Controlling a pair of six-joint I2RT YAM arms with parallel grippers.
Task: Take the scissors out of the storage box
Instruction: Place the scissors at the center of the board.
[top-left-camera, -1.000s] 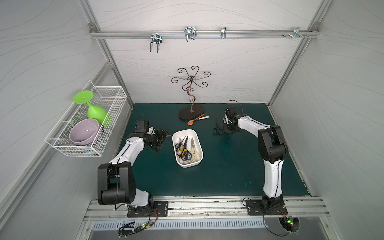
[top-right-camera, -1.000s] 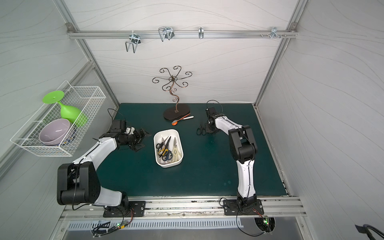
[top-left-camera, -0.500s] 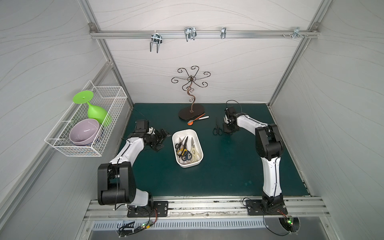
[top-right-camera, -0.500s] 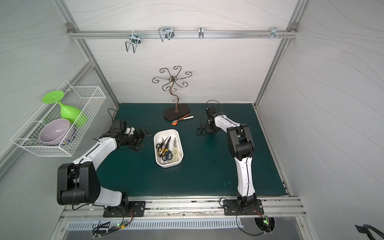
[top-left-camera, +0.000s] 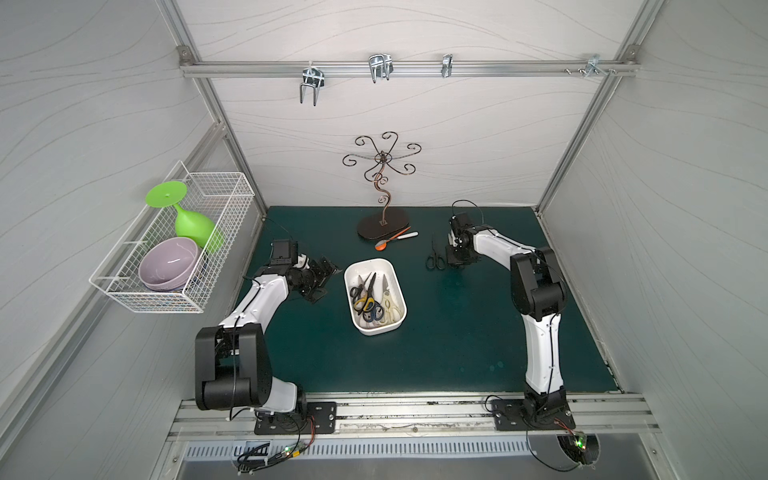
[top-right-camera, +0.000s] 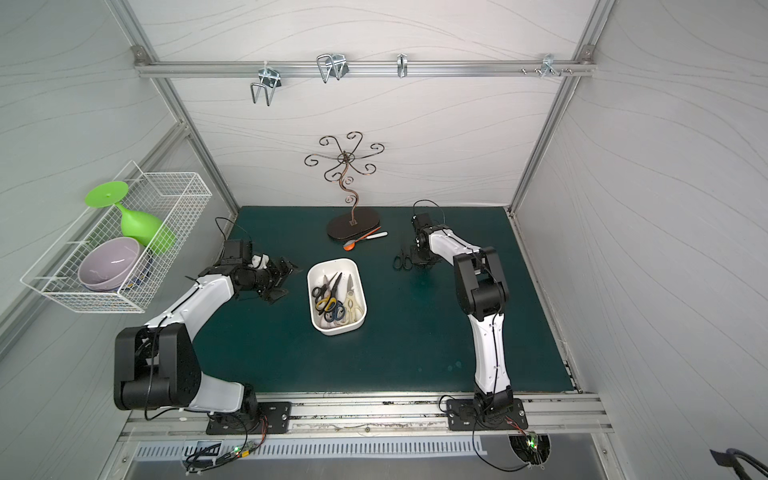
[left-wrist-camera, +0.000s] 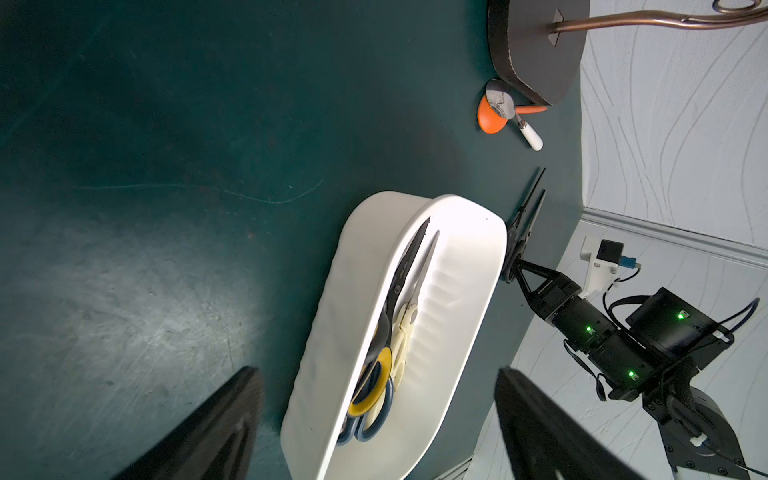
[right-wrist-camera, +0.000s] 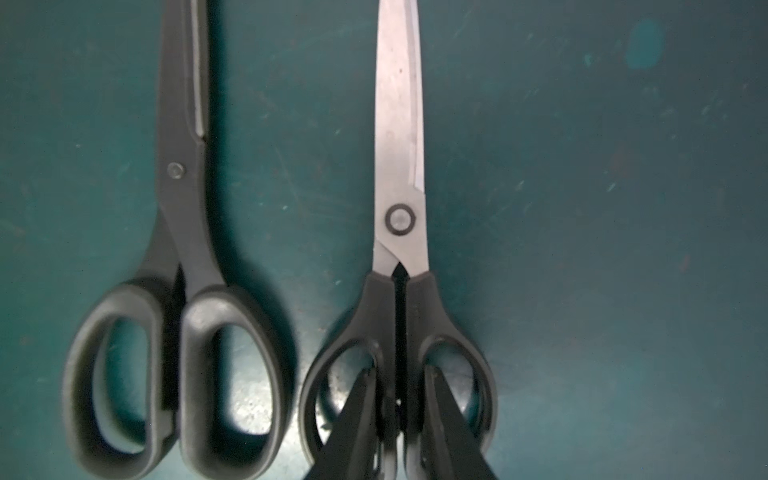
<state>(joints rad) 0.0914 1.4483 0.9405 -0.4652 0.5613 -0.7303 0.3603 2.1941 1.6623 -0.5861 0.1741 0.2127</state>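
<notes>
Your right arm (top-left-camera: 536, 286) has drawn its elbow in a little since one second ago. On the table (top-left-camera: 436, 353) the storage box (top-left-camera: 378, 330) holds several scissors (top-left-camera: 365, 301); two black pairs (right-wrist-camera: 195, 232) lie outside. The right pincer (right-wrist-camera: 399, 386) straddles one pair's handles, gripping or freed I cannot tell. The left pincer (left-wrist-camera: 374, 374) stands wide, empty. I judge the placing step ends; next, rise clear and fetch another.

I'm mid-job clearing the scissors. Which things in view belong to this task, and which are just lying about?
Job: storage box; in it yellow-handled scissors, blue-handled scissors, black-handled scissors, cream shears; out on the mat, all-black scissors and steel-bladed scissors.
Lying about: orange spoon; scrolled metal stand; wire basket with green goblet and purple bowl; rail hooks.
</notes>
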